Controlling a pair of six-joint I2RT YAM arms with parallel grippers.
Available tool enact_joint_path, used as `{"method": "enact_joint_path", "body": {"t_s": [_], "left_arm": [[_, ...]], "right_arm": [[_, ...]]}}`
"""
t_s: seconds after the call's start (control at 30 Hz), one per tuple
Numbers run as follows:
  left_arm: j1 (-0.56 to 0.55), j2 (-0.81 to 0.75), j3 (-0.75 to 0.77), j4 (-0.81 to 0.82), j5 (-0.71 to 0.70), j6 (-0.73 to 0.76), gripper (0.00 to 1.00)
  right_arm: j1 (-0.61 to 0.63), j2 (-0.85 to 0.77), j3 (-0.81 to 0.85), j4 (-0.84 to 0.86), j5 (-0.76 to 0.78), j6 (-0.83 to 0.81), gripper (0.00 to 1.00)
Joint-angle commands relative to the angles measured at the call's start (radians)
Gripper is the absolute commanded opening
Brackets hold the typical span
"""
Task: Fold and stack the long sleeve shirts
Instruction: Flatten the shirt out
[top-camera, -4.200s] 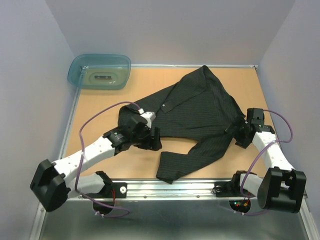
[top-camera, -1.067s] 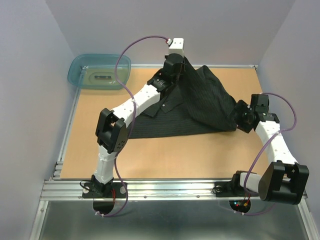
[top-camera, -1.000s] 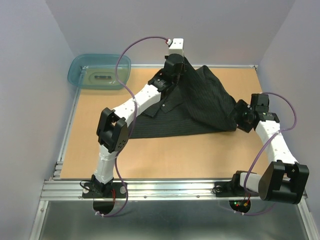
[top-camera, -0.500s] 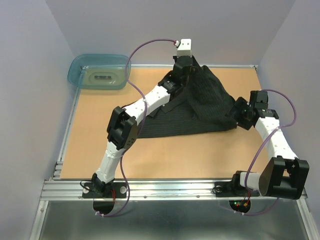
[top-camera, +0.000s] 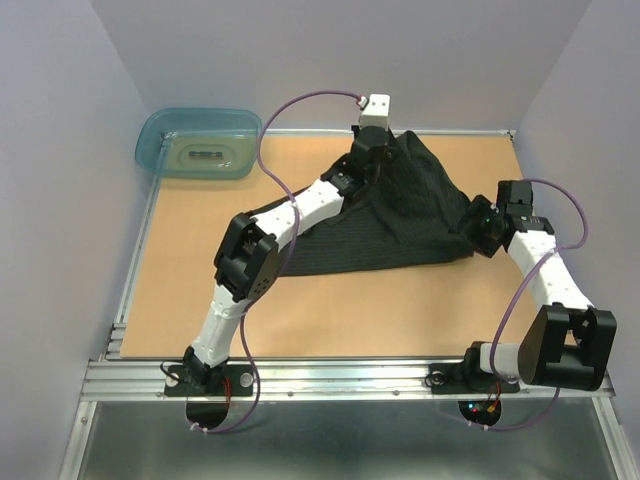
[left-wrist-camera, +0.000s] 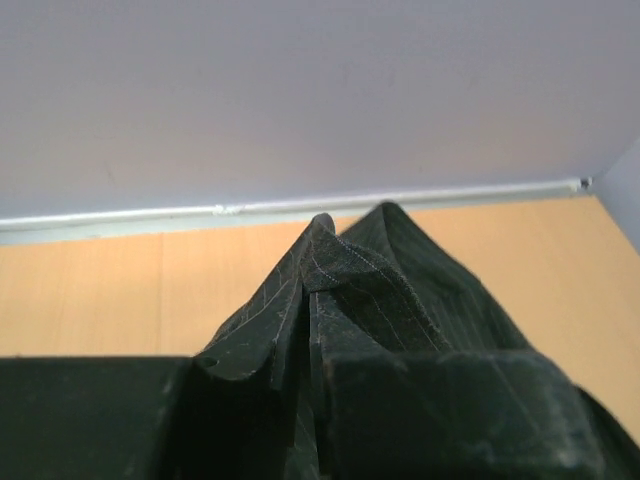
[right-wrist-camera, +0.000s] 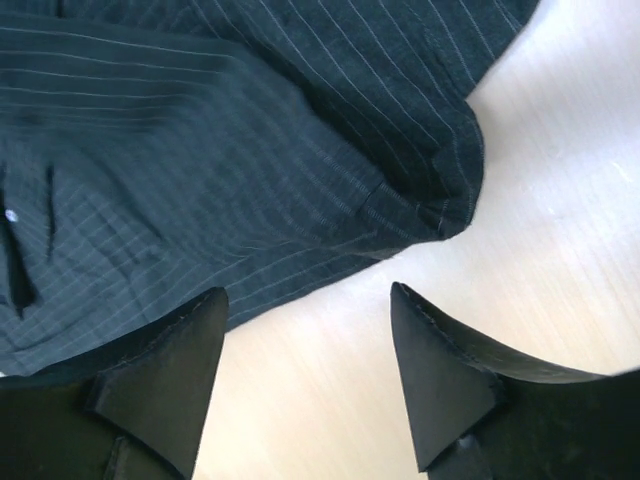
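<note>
One shirt, one secure grip: slip and drag risk at the far edge.
The left gripper (top-camera: 372, 150) is clamped onto a bunched fold of the black pinstriped shirt (top-camera: 400, 215), which tents up from the far right part of the table (top-camera: 200, 290). The right gripper (top-camera: 478, 228) hovers spread wide and empty just beside the shirt's right corner; its wrist view shows bare wood between the fingers. Judged risks: the single pinch gathers several layers, so one may slide free, and the unpinned right corner could drag along and crumple the cloth lying flat.
</note>
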Motion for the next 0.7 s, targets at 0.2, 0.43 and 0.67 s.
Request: {"method": "enact_joint_path", "body": {"t_s": [0.2,0.43,0.67], "left_arm": [[-0.039,-0.097,-0.073,0.07,-0.018,0.02,0.22],[-0.037,-0.198,-0.128,0.014,-0.026,0.0,0.97],[0.002,-0.517,-0.427,-0.199,-0.024,-0.242,0.99]], "right_arm": [[0.008,0.02,-0.066,0.163,-0.055,0.08,0.56],[0.006,0.017,-0.121,0.258,-0.147,0.115,0.55],[0.072,-0.008,-0.206,0.44,-0.282,0.137,0.56]]}}
